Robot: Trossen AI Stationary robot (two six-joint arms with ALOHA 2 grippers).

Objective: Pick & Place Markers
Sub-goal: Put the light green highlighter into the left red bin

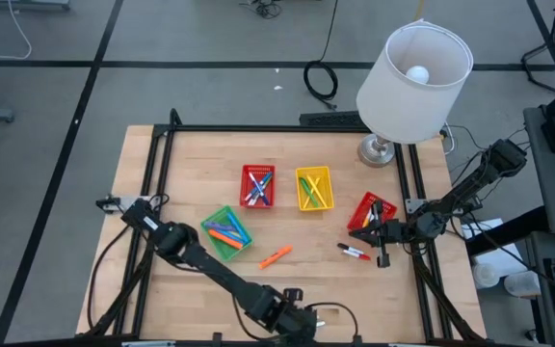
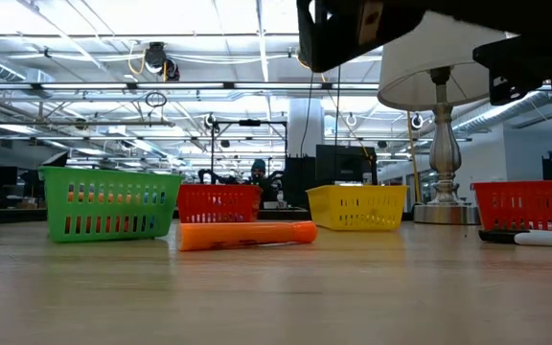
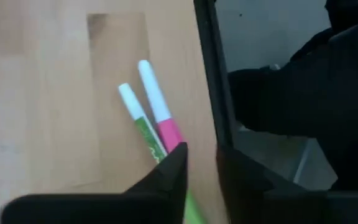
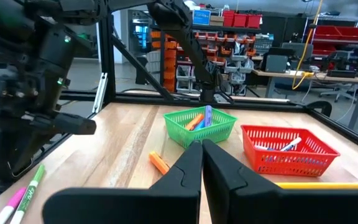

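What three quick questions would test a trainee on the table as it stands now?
1. How many mesh baskets stand on the table?
2. True or false: the orange marker lies inside the green basket.
3. Which two markers lie on the wood by the left gripper, near the table's edge?
A. pink and green
B. blue and yellow
C. red and purple

Key:
1. Four: one green, one yellow, two red.
2. False. It lies loose on the table, beside that basket.
3. A: the pink marker and the green marker, side by side.
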